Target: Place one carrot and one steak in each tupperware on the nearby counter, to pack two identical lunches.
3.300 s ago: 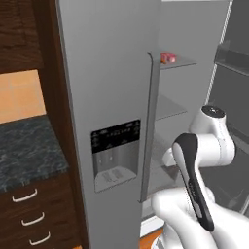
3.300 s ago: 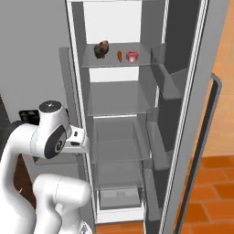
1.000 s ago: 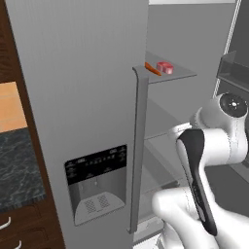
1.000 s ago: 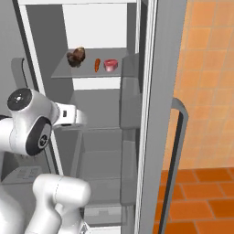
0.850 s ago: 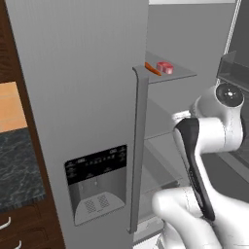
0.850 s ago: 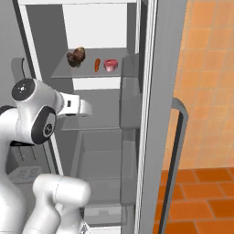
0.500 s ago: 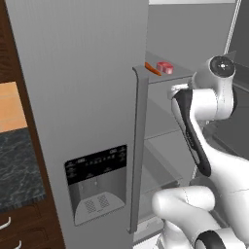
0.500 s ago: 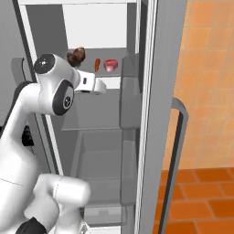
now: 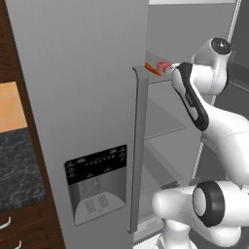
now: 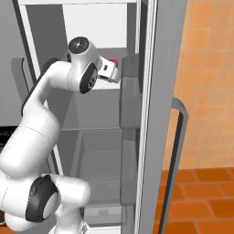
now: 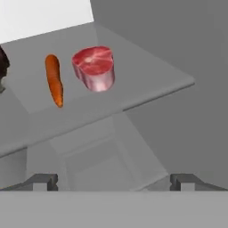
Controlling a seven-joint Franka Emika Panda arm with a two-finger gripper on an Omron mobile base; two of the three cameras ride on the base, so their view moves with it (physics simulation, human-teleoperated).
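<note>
A carrot point(image 11: 54, 79) and a pink steak point(image 11: 94, 67) lie side by side, just apart, on a glass fridge shelf point(image 11: 147, 75). The carrot's long axis runs away from the camera, its tip toward the shelf's front edge. Both sit ahead of the fingers point(image 11: 43, 181), which are spread wide and hold nothing; the gripper point(image 10: 111, 71) is higher than the shelf.

On the grey fridge shelf point(image 11: 147, 84) I count one slim orange carrot point(image 11: 54, 79), one pink-red rounded steak point(image 11: 94, 67), and one dark item point(image 11: 2, 66) at the edge.
</note>
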